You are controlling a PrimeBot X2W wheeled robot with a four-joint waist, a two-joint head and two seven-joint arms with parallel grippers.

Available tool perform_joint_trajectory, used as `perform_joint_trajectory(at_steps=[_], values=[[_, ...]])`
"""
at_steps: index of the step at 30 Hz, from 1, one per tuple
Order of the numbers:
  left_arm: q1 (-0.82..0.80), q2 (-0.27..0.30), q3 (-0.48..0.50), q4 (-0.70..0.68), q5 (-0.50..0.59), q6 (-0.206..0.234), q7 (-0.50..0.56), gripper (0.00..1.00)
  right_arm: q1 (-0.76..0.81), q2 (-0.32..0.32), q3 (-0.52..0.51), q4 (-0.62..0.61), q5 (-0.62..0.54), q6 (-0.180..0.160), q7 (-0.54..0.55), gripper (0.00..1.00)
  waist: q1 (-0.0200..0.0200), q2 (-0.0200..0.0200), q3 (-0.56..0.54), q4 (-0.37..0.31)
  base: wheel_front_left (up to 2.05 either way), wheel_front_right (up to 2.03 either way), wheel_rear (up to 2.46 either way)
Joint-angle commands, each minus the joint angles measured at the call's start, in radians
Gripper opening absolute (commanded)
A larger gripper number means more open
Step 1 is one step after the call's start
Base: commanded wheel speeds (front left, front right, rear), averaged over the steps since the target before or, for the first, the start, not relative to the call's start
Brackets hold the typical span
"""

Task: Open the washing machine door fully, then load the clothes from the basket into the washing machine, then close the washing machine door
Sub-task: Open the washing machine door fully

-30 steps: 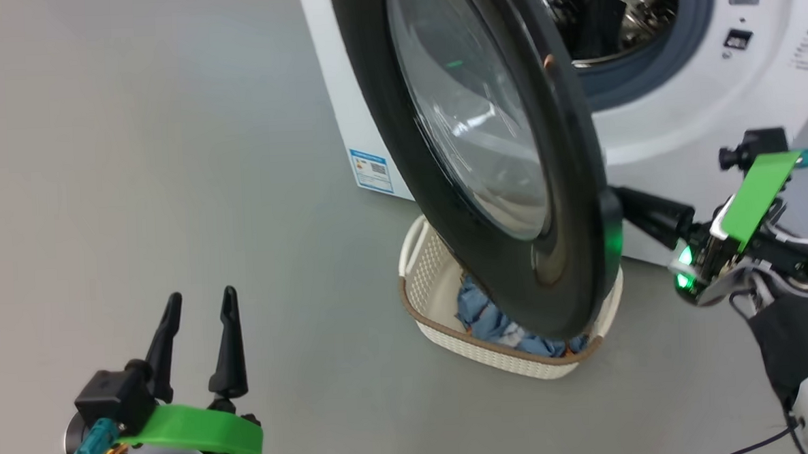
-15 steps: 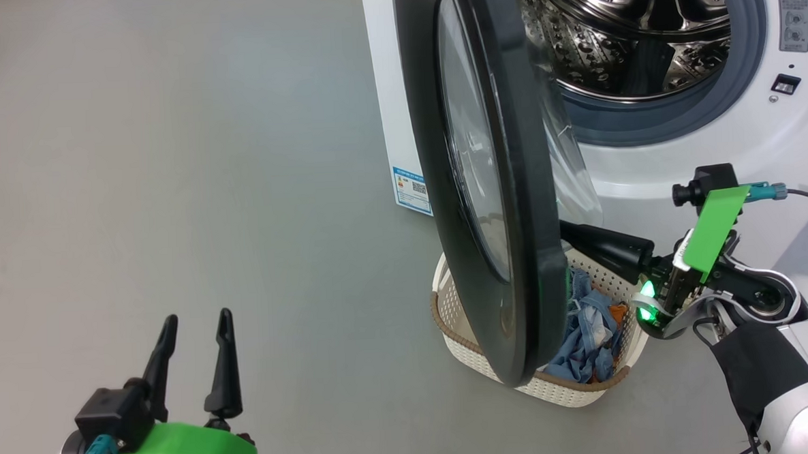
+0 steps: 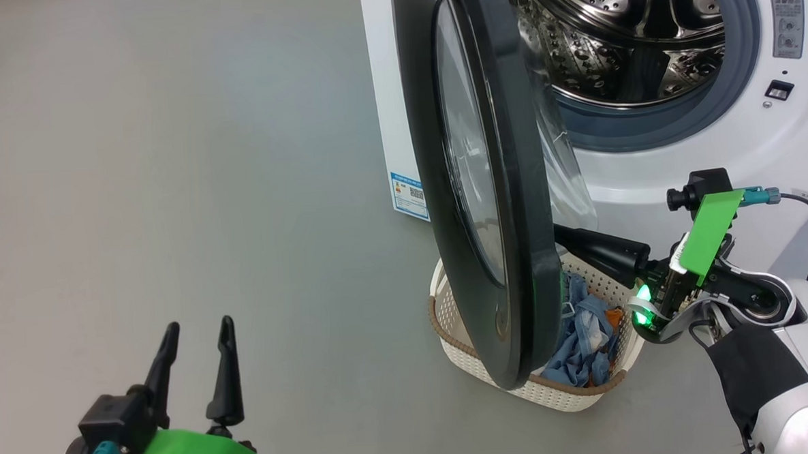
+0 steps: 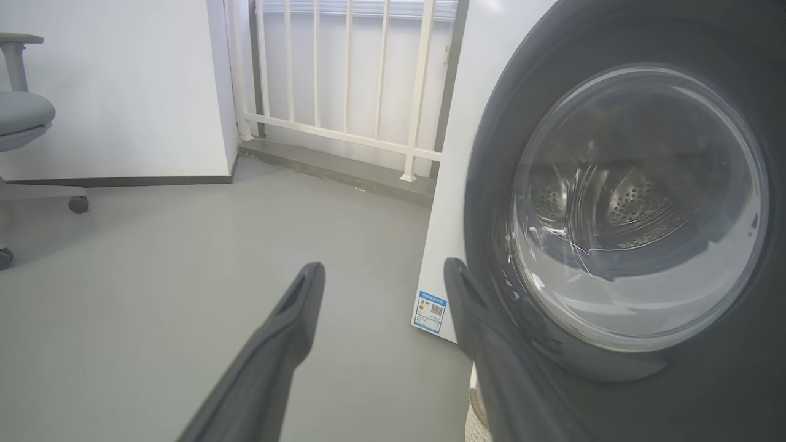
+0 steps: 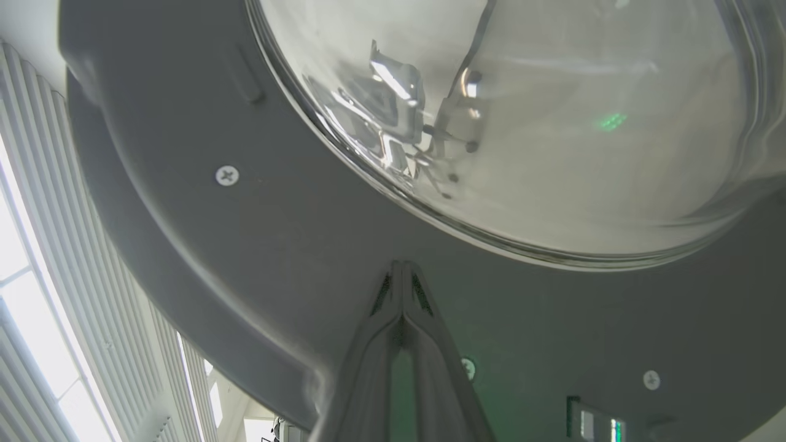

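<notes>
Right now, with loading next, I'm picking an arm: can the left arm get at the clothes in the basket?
Probably not directly: the washing machine door hangs over the basket, between the open left gripper and the clothes.

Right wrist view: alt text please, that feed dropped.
The right gripper, shut, points at the dark inner rim of the washing machine door, just below its bulging clear glass. Bright window slats show at the left edge.
</notes>
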Motion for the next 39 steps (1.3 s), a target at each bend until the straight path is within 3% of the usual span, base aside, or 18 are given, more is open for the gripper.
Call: perform_joint_trajectory(at_steps=[1,9,11,12,19,25,39], values=[[-0.022,0.018,0.027,-0.021,0.004,-0.002,-0.006,1.00,0.010,0.013,0.012,-0.031,-0.002,0.009,0.011,0.00,0.0000,0.0000,-0.004,-0.003,0.00,0.00,0.00],[-0.030,0.036,0.000,0.008,-0.006,-0.002,-0.006,1.00,0.031,0.018,-0.014,-0.060,-0.022,0.009,-0.008,0.02,0.0000,0.0000,-0.033,-0.057,0.00,0.00,0.00],[-0.028,0.038,-0.001,0.008,-0.007,-0.002,-0.006,1.00,0.036,0.023,-0.021,-0.066,-0.032,0.009,-0.027,0.48,0.0000,0.0000,-0.041,-0.080,0.00,0.00,0.00],[-0.026,0.039,-0.001,0.008,-0.008,-0.002,-0.006,1.00,0.039,0.026,-0.025,-0.072,-0.032,0.009,-0.031,0.99,0.0000,0.0000,-0.043,-0.092,0.00,0.00,0.00],[-0.028,0.043,-0.002,0.010,-0.014,-0.002,-0.006,1.00,0.074,0.035,-0.054,-0.144,-0.058,0.009,-0.071,1.00,0.0000,0.0000,-0.053,-0.185,0.00,0.00,0.00],[-0.027,0.042,0.002,0.010,-0.017,-0.002,-0.006,1.00,0.123,0.023,-0.045,-0.250,-0.146,0.009,-0.145,1.00,0.0000,0.0000,-0.057,-0.264,0.00,0.00,0.00],[-0.024,0.033,0.027,-0.001,-0.015,-0.002,-0.006,1.00,0.250,-0.040,0.008,-0.435,-0.374,0.009,-0.509,1.00,0.0000,0.0000,-0.059,-0.402,0.00,0.00,0.00]])
